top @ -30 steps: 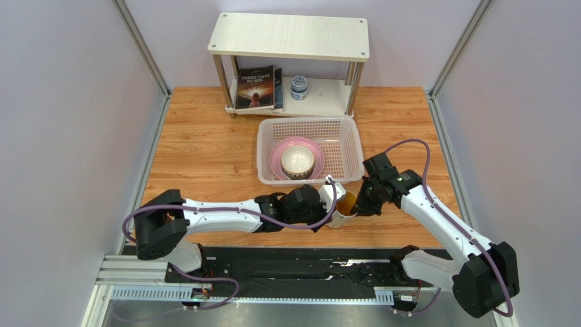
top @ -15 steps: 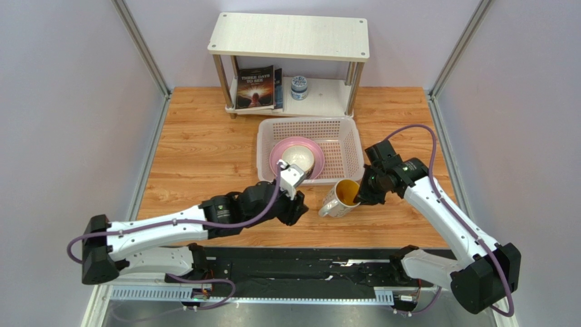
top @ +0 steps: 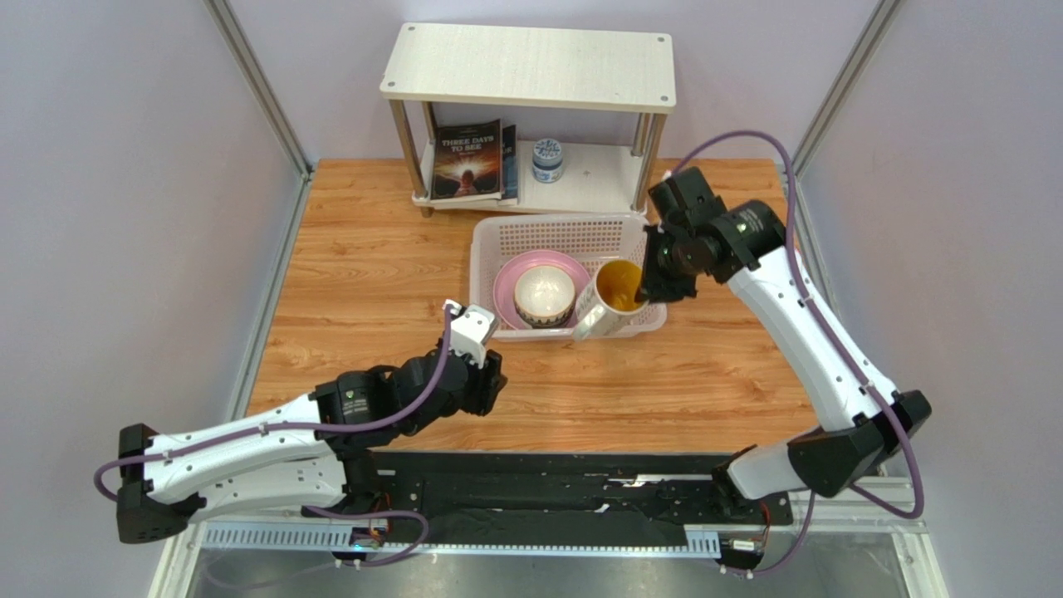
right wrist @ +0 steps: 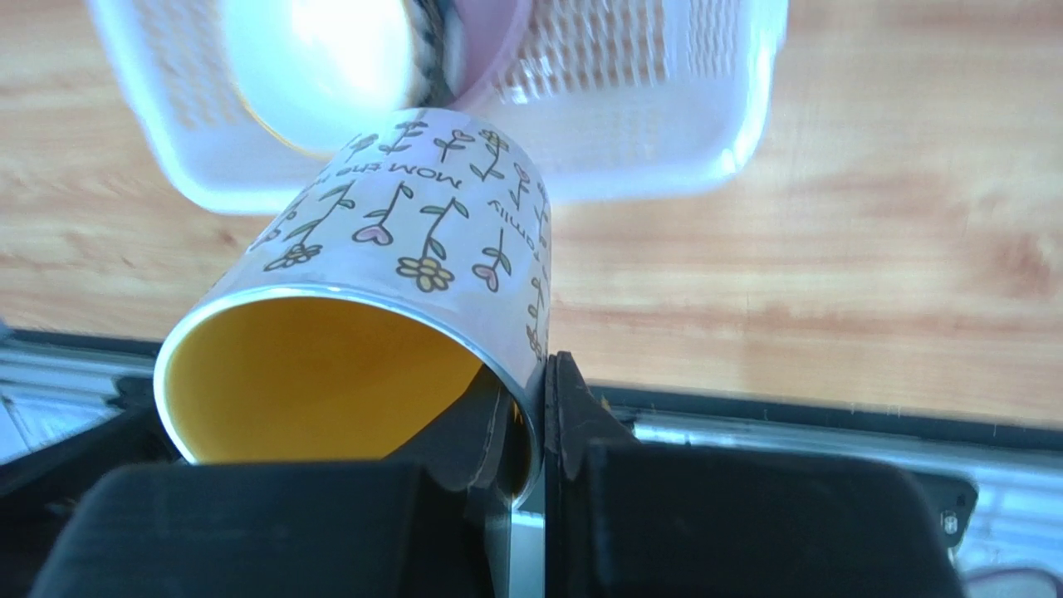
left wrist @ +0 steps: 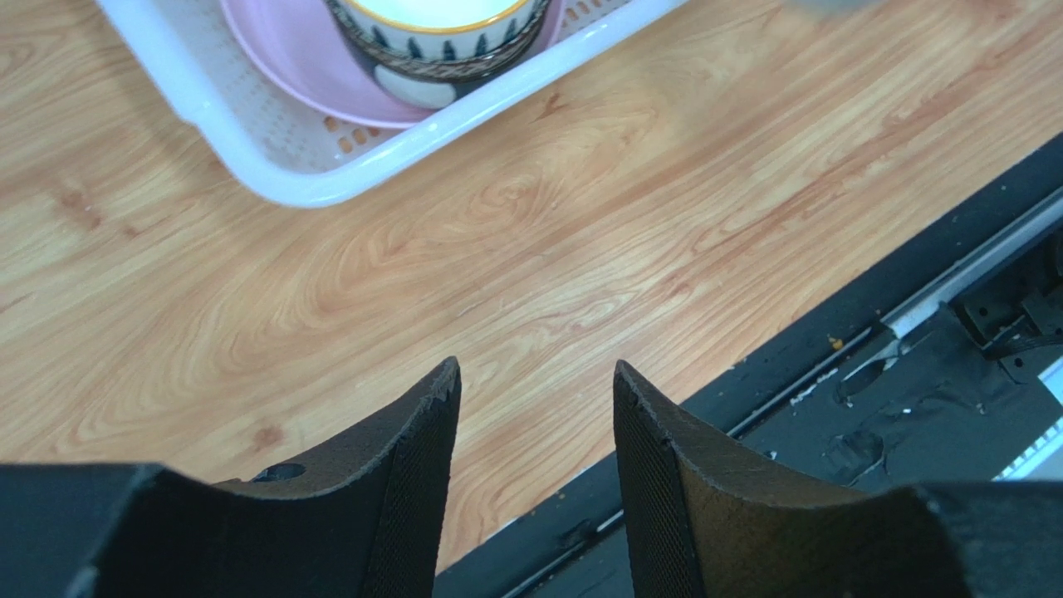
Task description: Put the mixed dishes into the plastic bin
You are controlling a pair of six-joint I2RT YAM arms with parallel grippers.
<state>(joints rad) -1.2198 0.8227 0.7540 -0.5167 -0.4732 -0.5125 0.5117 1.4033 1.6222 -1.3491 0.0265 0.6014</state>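
Observation:
The pale plastic bin (top: 630,256) stands mid-table and holds the pink plate (top: 507,289) with a dark-patterned bowl (top: 545,295) on it. The bin (left wrist: 237,150), plate (left wrist: 287,75) and bowl (left wrist: 437,50) also show in the left wrist view. My right gripper (top: 646,282) is shut on the rim of the white mug with yellow inside (top: 605,299) and holds it tilted over the bin's front right part. In the right wrist view the mug (right wrist: 412,237) is pinched at its rim, one finger inside. My left gripper (top: 480,355) is open and empty over the table before the bin. The white bowls are not seen separately.
A white two-tier shelf (top: 530,62) stands at the back with a book (top: 468,160) and a small blue-white jar (top: 547,160) on its lower tier. A black rail (top: 537,492) runs along the near edge. Grey walls close both sides.
My right gripper has lifted the mug from the table near the bin's front and carried it up over the bin. My left gripper let the mug go and drew back to the left.

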